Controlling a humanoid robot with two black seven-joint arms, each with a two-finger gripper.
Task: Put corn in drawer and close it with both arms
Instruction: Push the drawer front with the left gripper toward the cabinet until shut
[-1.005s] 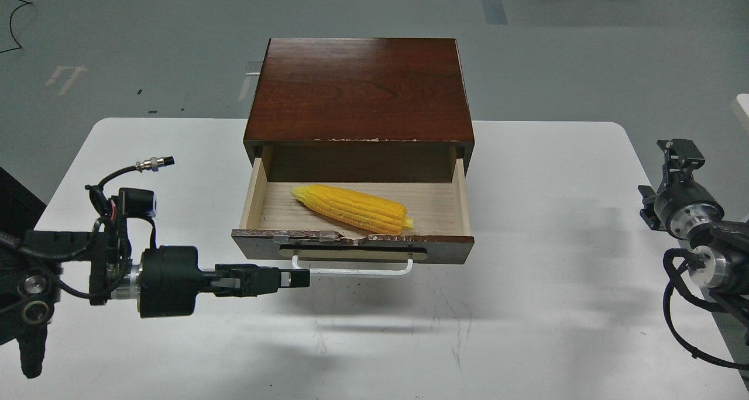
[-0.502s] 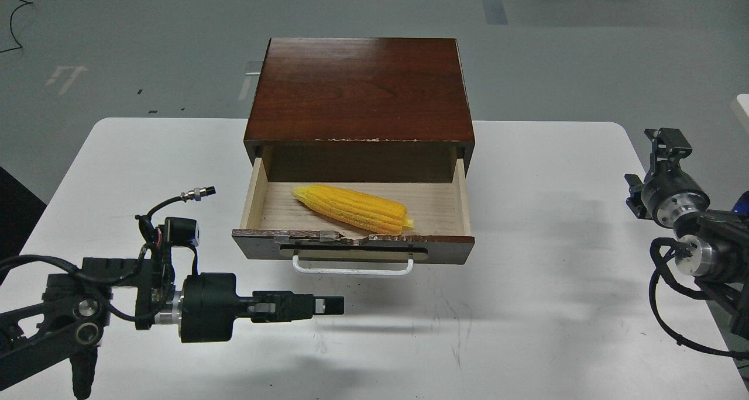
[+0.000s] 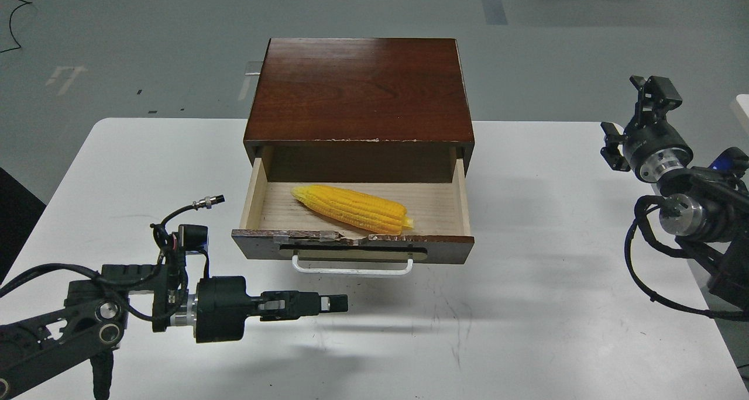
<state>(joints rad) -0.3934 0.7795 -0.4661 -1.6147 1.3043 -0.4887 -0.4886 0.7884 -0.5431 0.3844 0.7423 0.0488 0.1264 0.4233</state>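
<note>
Corn [image 3: 352, 209] lies diagonally on the pale wood floor of the open drawer [image 3: 353, 245], bumpy and bright yellow. What's left, I'd say, is a square push on the chipped dark front. Left gripper [image 3: 338, 302] hovers below the white handle [image 3: 352, 268], fingers pinched together, empty. Right gripper [image 3: 653, 90] hangs far off, spread, empty.

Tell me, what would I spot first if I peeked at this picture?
The bright yellow corn jumps out first, lying slantwise inside the open drawer of a dark brown wooden box in the middle of the white table. Next come two black robot arms: the left gripper hangs just in front of the drawer, and the right gripper is raised at the far right.
</note>
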